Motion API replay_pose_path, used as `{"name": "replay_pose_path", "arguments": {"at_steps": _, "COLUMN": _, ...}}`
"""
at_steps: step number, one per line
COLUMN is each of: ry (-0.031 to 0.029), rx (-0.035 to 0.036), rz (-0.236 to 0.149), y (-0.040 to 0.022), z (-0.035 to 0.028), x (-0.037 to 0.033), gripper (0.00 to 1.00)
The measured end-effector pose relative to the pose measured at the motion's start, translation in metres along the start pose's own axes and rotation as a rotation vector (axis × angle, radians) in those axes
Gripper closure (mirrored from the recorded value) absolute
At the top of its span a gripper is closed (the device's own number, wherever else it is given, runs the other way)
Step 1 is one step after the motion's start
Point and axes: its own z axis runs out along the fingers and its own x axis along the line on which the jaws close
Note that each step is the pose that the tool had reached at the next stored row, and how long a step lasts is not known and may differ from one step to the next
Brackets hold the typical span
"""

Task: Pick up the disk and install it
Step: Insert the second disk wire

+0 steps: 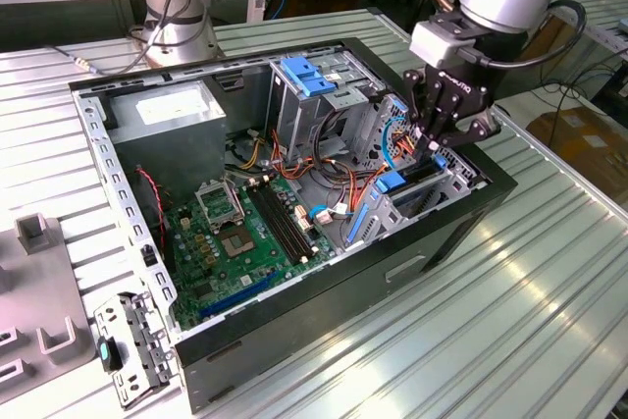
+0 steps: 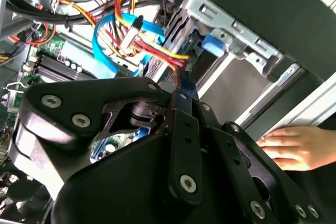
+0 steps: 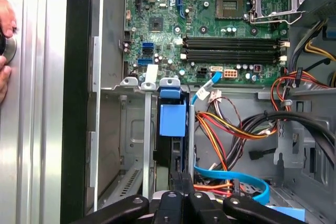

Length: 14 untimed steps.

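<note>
The open computer case (image 1: 294, 193) lies on the ribbed metal table (image 1: 510, 321). The gripper (image 1: 437, 139) reaches into the drive cage (image 1: 432, 183) by the case's front; its jaws are shut. The disk (image 3: 173, 129) stands edge-on in a cage slot, just beyond the gripper. 2 hands rest on the table.

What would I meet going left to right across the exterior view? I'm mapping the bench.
Grey fixture block → loose metal bracket → green motherboard → blue drive-cage latch → claw above the drive bay.
</note>
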Motion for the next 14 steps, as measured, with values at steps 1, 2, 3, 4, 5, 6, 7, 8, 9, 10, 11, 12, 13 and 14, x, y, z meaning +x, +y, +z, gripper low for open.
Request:
{"name": "replay_pose_path", "arguments": {"at_steps": 1, "ry": 0.0002, "rx": -0.0001, "rz": 0.0, "y": 0.0016, "z": 0.0, "x": -0.0001, "gripper": 0.89}}
{"name": "replay_pose_path", "arguments": {"at_steps": 2, "ry": 0.0001, "rx": -0.0001, "rz": 0.0, "y": 0.0024, "z": 0.0, "x": 0.0, "gripper": 0.89}}
{"name": "replay_pose_path", "arguments": {"at_steps": 3, "ry": 0.0002, "rx": -0.0001, "rz": 0.0, "y": 0.0027, "z": 0.0, "x": 0.0, "gripper": 0.89}}
{"name": "replay_pose_path", "arguments": {"at_steps": 4, "ry": 0.0002, "rx": -0.0001, "rz": 0.0, "y": 0.0028, "z": -0.0025, "x": 0.0001, "gripper": 0.89}}
{"name": "replay_pose_path", "arguments": {"at_steps": 5, "ry": 0.0002, "rx": -0.0001, "rz": 0.0, "y": 0.0029, "z": -0.0053, "x": 0.0002, "gripper": 0.89}}
{"name": "replay_pose_path", "arguments": {"at_steps": 6, "ry": 0.0003, "rx": -0.0001, "rz": 0.0, "y": 0.003, "z": -0.0075, "x": 0.0004, "gripper": 0.89}}
{"name": "replay_pose_path", "arguments": {"at_steps": 7, "ry": 0.0001, "rx": -0.0001, "rz": 0.0, "y": 0.0031, "z": -0.0095, "x": 0.0005, "gripper": 0.89}}
{"name": "replay_pose_path", "arguments": {"at_steps": 8, "ry": 0.0002, "rx": -0.0001, "rz": 0.0, "y": 0.0032, "z": -0.0139, "x": 0.0008, "gripper": 0.89}}
{"name": "replay_pose_path", "arguments": {"at_steps": 9, "ry": 0.0002, "rx": -0.0001, "rz": 0.0, "y": 0.0033, "z": -0.0173, "x": 0.001, "gripper": 0.89}}
{"name": "replay_pose_path", "arguments": {"at_steps": 10, "ry": 0.0002, "rx": -0.0001, "rz": 0.0, "y": 0.0034, "z": -0.021, "x": 0.0012, "gripper": 0.89}}
{"name": "replay_pose_path", "arguments": {"at_steps": 11, "ry": 0.0001, "rx": -0.0001, "rz": 0.0, "y": 0.0035, "z": -0.0252, "x": 0.0014, "gripper": 0.89}}
{"name": "replay_pose_path", "arguments": {"at_steps": 12, "ry": 0.0001, "rx": -0.0001, "rz": 0.0, "y": 0.0036, "z": -0.0288, "x": 0.0017, "gripper": 0.89}}
{"name": "replay_pose_path", "arguments": {"at_steps": 13, "ry": 0.0002, "rx": -0.0001, "rz": 0.0, "y": 0.0037, "z": -0.0332, "x": 0.0019, "gripper": 0.89}}
{"name": "replay_pose_path", "arguments": {"at_steps": 14, "ry": 0.0002, "rx": -0.0001, "rz": 0.0, "y": 0.0038, "z": -0.0359, "x": 0.0021, "gripper": 0.89}}
